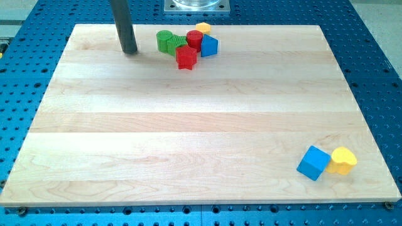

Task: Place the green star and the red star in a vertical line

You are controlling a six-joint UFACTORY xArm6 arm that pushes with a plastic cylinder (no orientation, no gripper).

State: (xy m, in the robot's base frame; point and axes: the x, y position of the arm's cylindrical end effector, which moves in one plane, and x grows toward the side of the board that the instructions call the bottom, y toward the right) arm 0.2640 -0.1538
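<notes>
The red star [186, 58] lies near the view's top, at the lower edge of a tight cluster of blocks. The green star [178, 43] sits just above and left of it, wedged between a green cylinder [164, 40] and a red cylinder [194, 39]; it appears to touch the red star. My tip [129, 51] rests on the board to the left of the cluster, about a block's width clear of the green cylinder.
A blue block [209, 46] and a yellow block [203, 28] close the cluster's right side. A blue cube [313, 162] and a yellow block [342, 160] sit together at the view's bottom right. The wooden board [188, 138] lies on a blue perforated table [377, 50].
</notes>
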